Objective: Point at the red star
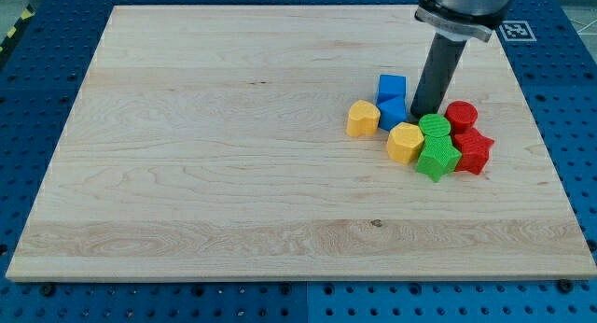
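Observation:
The red star [473, 151] lies at the right end of a tight cluster of blocks on the wooden board [233, 146]. A red cylinder [461, 115] sits just above it. A green cylinder [434, 128] and a green star [437, 159] touch its left side. My tip [423, 116] stands at the top of the cluster, between the blue blocks and the red cylinder, just above the green cylinder. It is up and to the left of the red star, about a block's width away.
Two blue blocks [392, 88] [394, 112] lie left of my tip. A yellow block [363, 119] sits further left and a yellow hexagon [405, 142] lies below them. The board's right edge [546, 127] is near the cluster.

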Controlling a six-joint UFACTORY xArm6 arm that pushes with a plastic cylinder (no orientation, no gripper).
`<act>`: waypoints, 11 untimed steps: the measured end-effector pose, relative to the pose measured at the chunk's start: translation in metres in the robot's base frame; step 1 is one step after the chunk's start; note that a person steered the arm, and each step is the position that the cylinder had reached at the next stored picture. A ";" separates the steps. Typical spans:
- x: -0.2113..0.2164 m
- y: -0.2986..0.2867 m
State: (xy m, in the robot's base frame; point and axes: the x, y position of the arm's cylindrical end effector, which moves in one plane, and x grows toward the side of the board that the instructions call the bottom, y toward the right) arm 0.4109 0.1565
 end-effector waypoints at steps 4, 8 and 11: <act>-0.027 0.063; 0.014 0.099; 0.057 0.099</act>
State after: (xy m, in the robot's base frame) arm 0.4676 0.2553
